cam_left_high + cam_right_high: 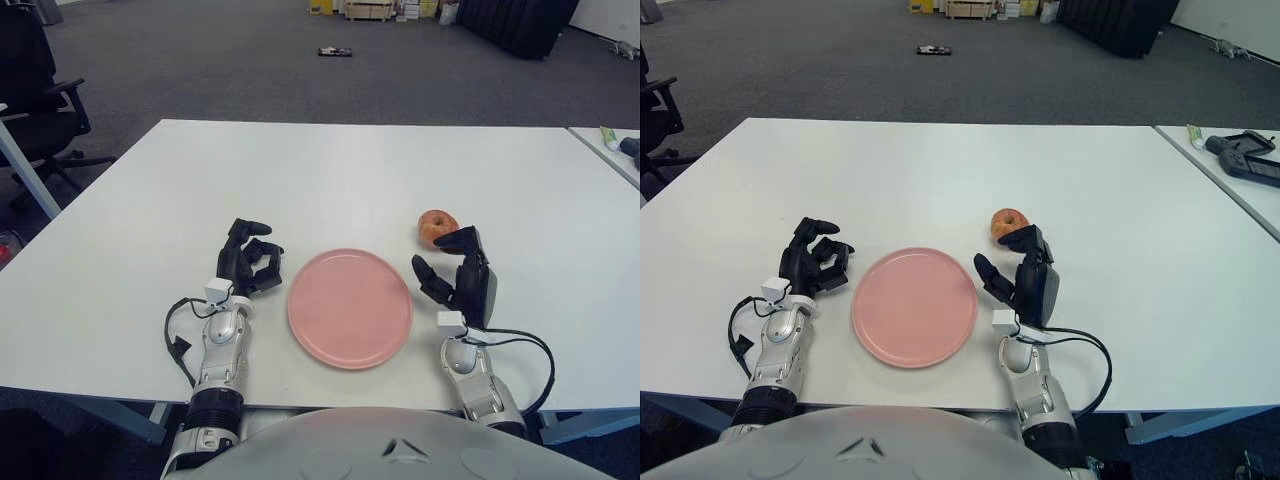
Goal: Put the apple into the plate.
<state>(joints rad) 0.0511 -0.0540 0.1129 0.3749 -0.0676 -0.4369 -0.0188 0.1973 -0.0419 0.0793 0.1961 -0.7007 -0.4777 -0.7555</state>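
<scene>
Reach step, I judge: right robot hand spread, empty, just short of apple beyond pink plate. Next: close fingers round apple. Left robot hand idle left of plate, fingers curled, empty.

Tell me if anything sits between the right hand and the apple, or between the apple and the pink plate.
Nothing visible does. The apple sits on the table just beyond the right hand, whose fingers are open, with only bare tabletop across to the plate. The left hand shows to the left of the plate.
</scene>
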